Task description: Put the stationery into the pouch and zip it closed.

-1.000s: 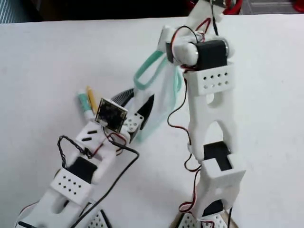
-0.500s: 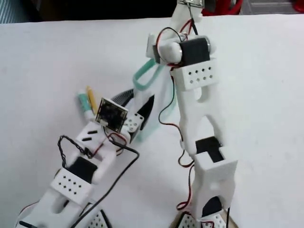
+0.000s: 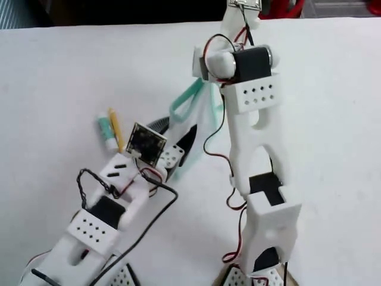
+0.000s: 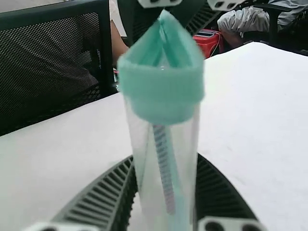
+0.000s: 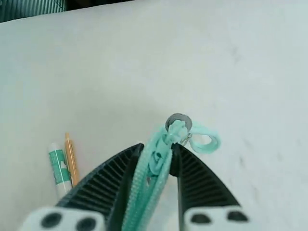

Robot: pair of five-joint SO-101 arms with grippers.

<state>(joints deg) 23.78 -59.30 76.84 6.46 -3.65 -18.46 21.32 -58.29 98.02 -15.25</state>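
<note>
While the fingers of the left gripper [image 4: 164, 161] and of the right gripper [image 5: 158, 149] are each clamped on the pouch [image 3: 196, 119], held up between them, 2 pieces, the pencil [image 3: 115, 128] and the green stick [image 3: 106, 132], lie outside it on the table [image 3: 59, 71], so filling and zipping seem not yet done.

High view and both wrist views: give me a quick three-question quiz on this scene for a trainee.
1. True or false: the yellow pencil lies inside the clear plastic pouch with a mint-green zip.
2. The right gripper is shut on: A the pouch's zip edge; B the pencil; C nothing.
3. Fill in: the green-and-white tube lies on the white table beside the ___.
Key: 1 false; 2 A; 3 pencil.
</note>
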